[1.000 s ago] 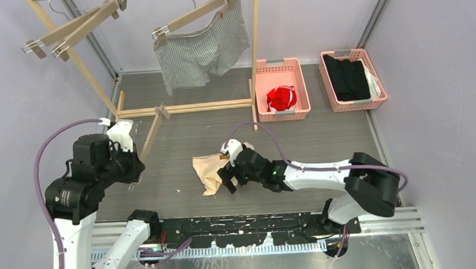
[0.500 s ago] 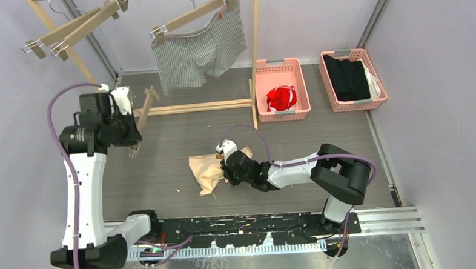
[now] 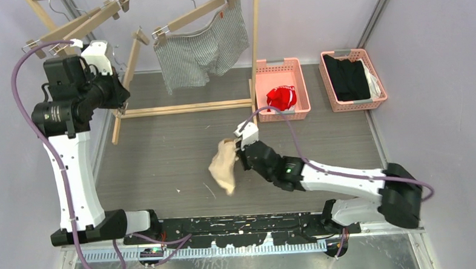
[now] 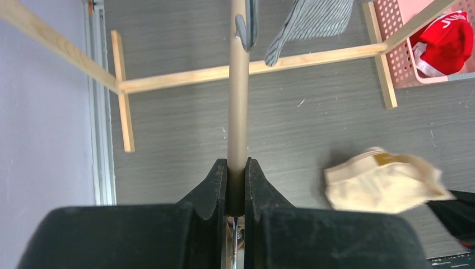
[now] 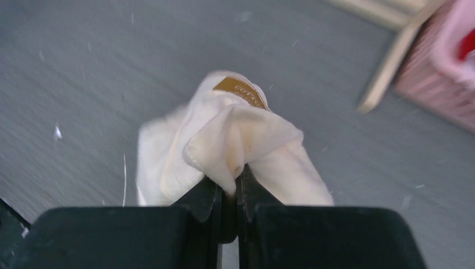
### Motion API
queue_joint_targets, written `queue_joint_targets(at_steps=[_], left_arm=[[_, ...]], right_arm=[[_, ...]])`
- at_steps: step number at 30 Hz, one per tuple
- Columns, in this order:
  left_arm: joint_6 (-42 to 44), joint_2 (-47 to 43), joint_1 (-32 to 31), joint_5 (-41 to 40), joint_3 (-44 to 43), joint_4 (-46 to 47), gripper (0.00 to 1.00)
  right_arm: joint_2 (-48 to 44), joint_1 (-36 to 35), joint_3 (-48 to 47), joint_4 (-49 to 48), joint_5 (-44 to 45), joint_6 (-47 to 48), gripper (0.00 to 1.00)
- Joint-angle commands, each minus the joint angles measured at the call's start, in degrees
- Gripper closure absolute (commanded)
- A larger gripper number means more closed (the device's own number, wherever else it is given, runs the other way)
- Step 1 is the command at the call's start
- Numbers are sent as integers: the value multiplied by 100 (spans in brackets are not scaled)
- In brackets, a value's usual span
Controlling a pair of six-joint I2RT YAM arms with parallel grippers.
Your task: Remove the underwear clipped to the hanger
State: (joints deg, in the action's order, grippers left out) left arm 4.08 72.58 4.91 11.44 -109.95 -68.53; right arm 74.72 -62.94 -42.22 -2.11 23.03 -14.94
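Right gripper [image 5: 227, 188] clenched on a fold of the beige underwear [image 5: 246, 131], which hangs from it — the pink basket [image 3: 276, 62] (red piece [image 3: 281, 98] inside) lies ahead to its right, open floor between. Left gripper [image 4: 236, 171] clamps a bare wooden hanger [image 4: 238, 101] — pinstriped boxer briefs [image 3: 198, 51] hang clipped ahead-right, nearer that arm

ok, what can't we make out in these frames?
- Right wrist: text on the label of the beige underwear, blurred.
- Right wrist: red underwear, cut off by the right edge.
- Left wrist: striped boxer briefs and the held hanger, both cut off by the top edge.
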Motion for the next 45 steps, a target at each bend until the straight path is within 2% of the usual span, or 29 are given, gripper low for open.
queue_joint_targets(at_steps=[1, 4, 7, 12, 18, 23, 26, 34, 45], left_arm=[[354, 472, 19, 428, -580, 437, 100], [587, 815, 27, 619, -958, 465, 100], [644, 1213, 77, 778, -1376, 556, 100], [560, 1681, 201, 1060, -2158, 682, 100], [397, 2240, 388, 1370, -3269, 668, 100], [258, 2252, 493, 1571, -3161, 1131, 100], [199, 2274, 517, 1587, -3078, 1334, 100], [-187, 2453, 569, 1510, -3054, 2054, 100], [-302, 3033, 574, 1572, -3261, 2076, 100]], right_arm=[[-1137, 24, -556, 18, 1498, 625, 99], [-1656, 170, -820, -64, 2055, 1077, 99], [-1938, 567, -1012, -234, 2227, 1431, 99], [-2000, 1447, -1362, -366, 1949, 1709, 99], [-1520, 2612, -1777, -389, 1115, 1635, 99], [-984, 3382, -1818, -550, 361, 1303, 99], [-649, 3590, -1762, -772, 141, 1192, 99], [-193, 3926, -1790, -1093, -202, 1083, 99], [-22, 4082, -1679, -1149, -471, 1014, 99]])
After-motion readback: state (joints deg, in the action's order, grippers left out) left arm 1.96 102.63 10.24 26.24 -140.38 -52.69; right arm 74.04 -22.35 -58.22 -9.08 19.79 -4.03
